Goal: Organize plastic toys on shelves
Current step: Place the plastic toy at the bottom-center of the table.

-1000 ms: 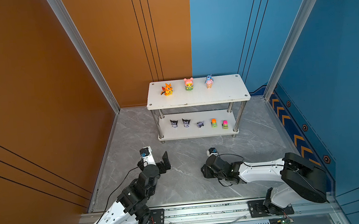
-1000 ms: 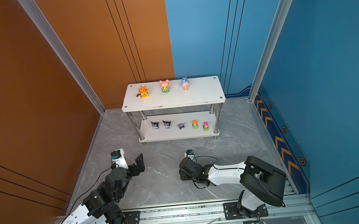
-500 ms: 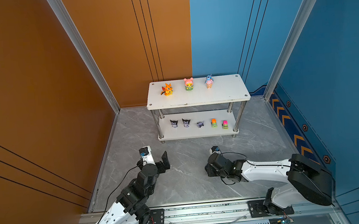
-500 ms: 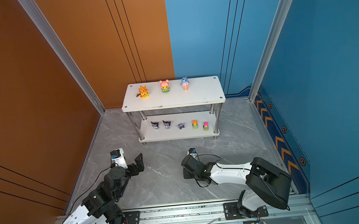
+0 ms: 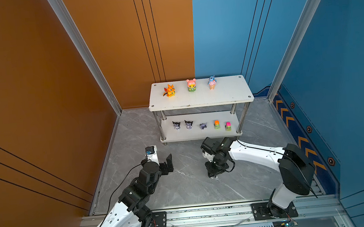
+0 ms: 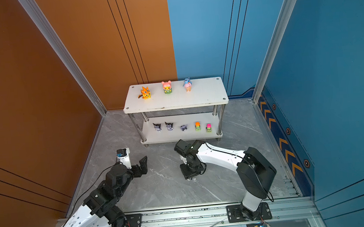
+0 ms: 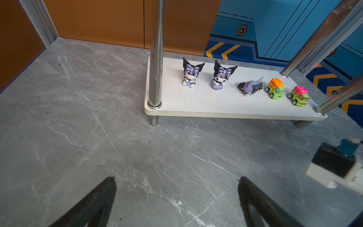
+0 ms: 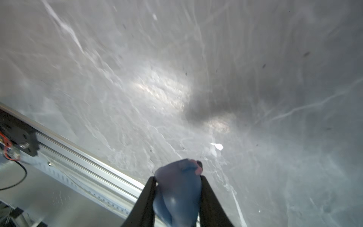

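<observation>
Since the blue-grey toy [image 8: 176,196] is small, glossy hard plastic, likely light and slippery, it wants a squeeze across its round body, not the pink tip; right gripper [image 8: 177,177] pinches it that way, low by the floor [image 8: 196,78] in front of the shelves [image 5: 231,91]; left gripper [image 7: 176,177] spread, empty

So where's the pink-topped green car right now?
In both top views the pink-topped car sits at the right end of the lower shelf, beside the orange-topped car.
</observation>
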### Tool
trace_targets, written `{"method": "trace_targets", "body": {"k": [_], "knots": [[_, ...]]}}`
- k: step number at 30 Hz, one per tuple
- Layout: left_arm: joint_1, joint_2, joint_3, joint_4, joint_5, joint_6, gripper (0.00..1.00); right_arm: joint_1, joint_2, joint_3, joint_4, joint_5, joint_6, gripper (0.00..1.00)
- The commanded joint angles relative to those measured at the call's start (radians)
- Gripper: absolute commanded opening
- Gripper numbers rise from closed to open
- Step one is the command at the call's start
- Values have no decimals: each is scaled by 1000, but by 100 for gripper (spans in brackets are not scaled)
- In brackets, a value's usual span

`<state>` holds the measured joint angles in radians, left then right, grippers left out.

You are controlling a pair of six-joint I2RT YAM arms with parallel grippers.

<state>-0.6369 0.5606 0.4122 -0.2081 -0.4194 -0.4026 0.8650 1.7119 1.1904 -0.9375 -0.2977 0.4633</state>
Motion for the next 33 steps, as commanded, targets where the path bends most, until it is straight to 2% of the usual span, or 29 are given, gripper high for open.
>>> {"method": "trace_targets", "body": {"k": [1,8,17,33], "knots": [[23,0,10,10,65,50,98,-2,37,101,-246,-24,-86,27],[82,16,-7,74,160,95,98,-23,170,233,-364,3,-130,26],[129,48,-10,95,221,139,98,-20,310,338,-357,52,-161,26],[166,62,-20,113,256,136,98,-28,397,341,-365,31,-224,28]]}}
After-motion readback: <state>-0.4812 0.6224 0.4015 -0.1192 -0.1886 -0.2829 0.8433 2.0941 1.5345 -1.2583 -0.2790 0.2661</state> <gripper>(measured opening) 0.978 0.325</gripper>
